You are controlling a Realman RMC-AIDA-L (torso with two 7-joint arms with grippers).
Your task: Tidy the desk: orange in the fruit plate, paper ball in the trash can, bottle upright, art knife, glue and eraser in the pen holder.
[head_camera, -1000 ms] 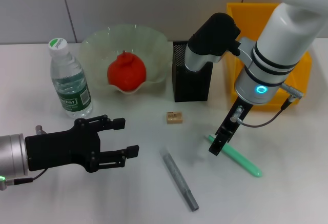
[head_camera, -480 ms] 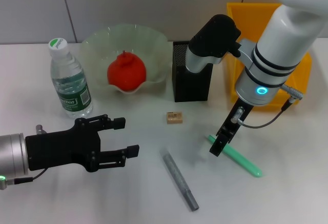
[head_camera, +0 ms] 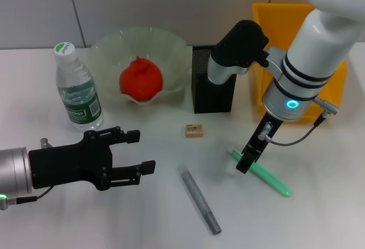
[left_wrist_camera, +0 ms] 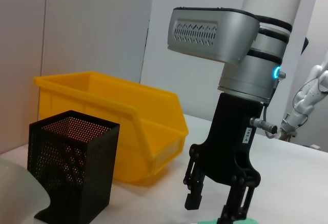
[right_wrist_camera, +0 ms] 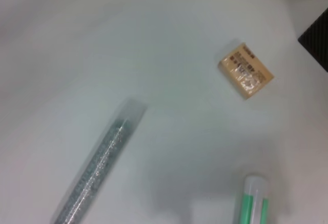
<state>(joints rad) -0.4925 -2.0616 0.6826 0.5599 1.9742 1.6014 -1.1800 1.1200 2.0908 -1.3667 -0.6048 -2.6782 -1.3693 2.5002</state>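
Observation:
The orange (head_camera: 140,80) lies in the pale-green fruit plate (head_camera: 111,44). Left of it the bottle (head_camera: 77,89) stands upright. The tan eraser (head_camera: 194,130) (right_wrist_camera: 246,70) lies in front of the black mesh pen holder (head_camera: 214,89) (left_wrist_camera: 72,167). A grey stick (head_camera: 199,199) (right_wrist_camera: 97,167) and a green stick (head_camera: 267,176) (right_wrist_camera: 253,201) lie on the table; which is the art knife and which the glue I cannot tell. My right gripper (head_camera: 246,161) (left_wrist_camera: 212,209) hangs open just above the green stick's far end. My left gripper (head_camera: 142,152) rests open at the front left. The paper ball is out of view.
The yellow trash can (head_camera: 337,78) (left_wrist_camera: 118,121) stands at the back right, directly beside the pen holder. My right forearm reaches over the pen holder and the can's front wall. White table surface stretches between the two grippers.
My right gripper has shifted slightly to the right over the green stick. The left arm and all the objects stay where they were.

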